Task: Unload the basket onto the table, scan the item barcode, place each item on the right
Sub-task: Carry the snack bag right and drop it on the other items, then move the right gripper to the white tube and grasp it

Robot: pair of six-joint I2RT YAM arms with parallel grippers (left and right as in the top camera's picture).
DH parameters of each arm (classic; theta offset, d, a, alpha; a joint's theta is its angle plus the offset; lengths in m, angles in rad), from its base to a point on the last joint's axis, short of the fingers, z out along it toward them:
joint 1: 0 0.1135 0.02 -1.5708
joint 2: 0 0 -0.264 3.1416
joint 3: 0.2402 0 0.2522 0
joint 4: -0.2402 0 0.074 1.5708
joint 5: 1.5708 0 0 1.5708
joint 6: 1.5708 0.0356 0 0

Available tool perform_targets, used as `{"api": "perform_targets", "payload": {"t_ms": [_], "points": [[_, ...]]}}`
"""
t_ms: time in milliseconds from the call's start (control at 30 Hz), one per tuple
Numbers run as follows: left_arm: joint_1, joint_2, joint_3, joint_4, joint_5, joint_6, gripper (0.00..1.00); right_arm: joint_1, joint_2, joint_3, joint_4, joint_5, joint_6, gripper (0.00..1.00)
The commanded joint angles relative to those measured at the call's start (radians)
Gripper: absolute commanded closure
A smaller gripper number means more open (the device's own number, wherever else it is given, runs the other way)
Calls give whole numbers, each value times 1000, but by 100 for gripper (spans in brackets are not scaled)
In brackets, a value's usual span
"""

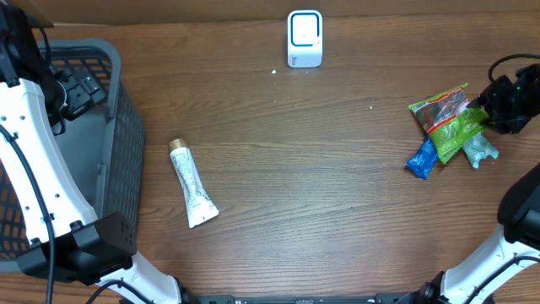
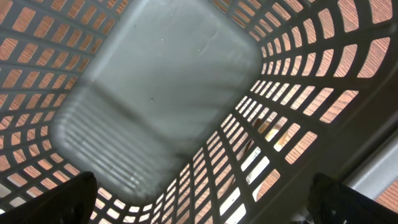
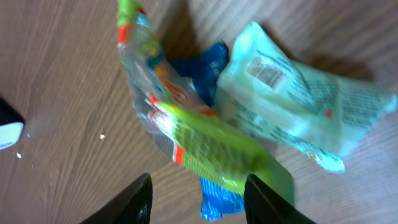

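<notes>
Left jaws stood spread wide and held nothing. They hung inside the basket [image 1: 126, 127] at the far left, whose grey floor showed bare in the left wrist view. Just right of the basket a tube [image 1: 193, 185] lay flat on the counter [image 1: 321, 169], cap toward the back. The scanner [image 1: 305, 38] stood upright at the back edge, near the middle, with nothing in front of it.

At the right lay a small heap of packets, overlapping each other: a green packet [image 3: 211, 143] on top, a blue packet [image 3: 205, 65] under it, and a pale packet [image 3: 298, 106] beside them with its barcode [image 3: 264, 71] facing up. Right jaws hovered over this heap, parted about halfway. The lower end of the green packet lay just ahead of them, and as far as the right wrist view showed, nothing was pinched between the tips.

By my reading the right jaws had just let the green packet go onto the heap, and no item was at the scanner, which was well apart from the heap. The next move called for the right jaws to leave the heap and go left, toward the scanner. The packets would stay in the heap at the right. Thin, slippery film could slide or drag a second packet along.
</notes>
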Motion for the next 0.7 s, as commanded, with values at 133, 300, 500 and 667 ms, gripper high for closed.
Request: {"api": "perform_targets", "payload": {"t_ms": [133, 300, 500, 667], "points": [[-13, -2, -2, 0, 2, 19, 0, 62, -136, 212, -121, 16, -20, 45], [-13, -2, -2, 0, 2, 19, 0, 249, -171, 232, -93, -149, -71, 23], [-13, -2, -2, 0, 2, 19, 1, 597, -150, 134, 153, -234, -71, 0], [-13, -2, -2, 0, 2, 19, 0, 887, -43, 77, 345, -208, -78, 2]]}}
